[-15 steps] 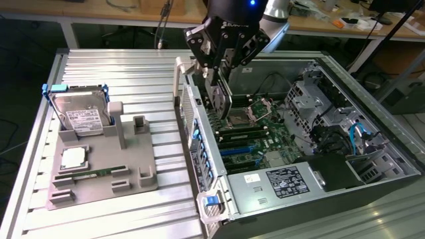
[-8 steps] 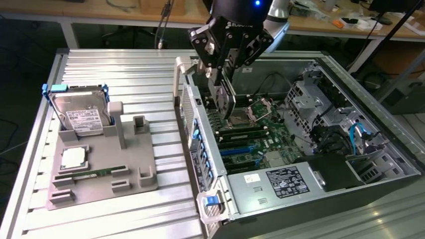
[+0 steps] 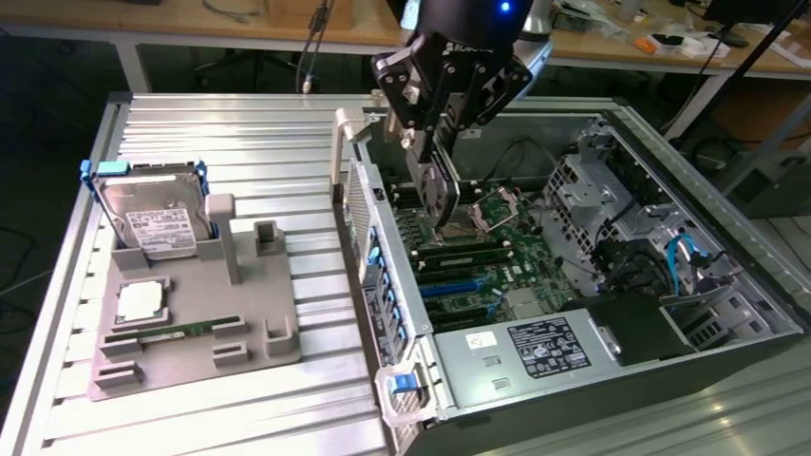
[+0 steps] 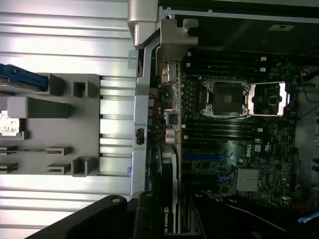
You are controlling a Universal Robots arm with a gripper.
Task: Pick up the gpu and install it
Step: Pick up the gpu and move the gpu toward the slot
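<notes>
My gripper [image 3: 440,128] hangs over the open computer case [image 3: 709,313] and is shut on the gpu [image 3: 440,185]. The gpu is a dark card held on edge, reaching down toward the motherboard [image 3: 533,256] close to the case's rear wall. In the wrist view the gpu [image 4: 169,164] appears edge-on, with its silver end bracket [image 4: 173,40] farthest from the gripper [image 4: 169,221] and a green-lettered label by the fingers. Its lower end sits near the CPU socket [image 3: 499,204]. I cannot tell if it touches the board. Blue expansion slots [image 3: 459,283] lie nearer the exterior view's bottom.
On the exterior view's left a grey fixture [image 3: 254,313] holds a hard drive [image 3: 152,218], a CPU chip [image 3: 140,299] and a RAM stick [image 3: 178,331]. All of this rests on a ribbed aluminium table [image 3: 228,123]. Cables and drive bays [image 3: 659,247] crowd the case's far side, and a power supply [image 3: 545,347] sits at its near end.
</notes>
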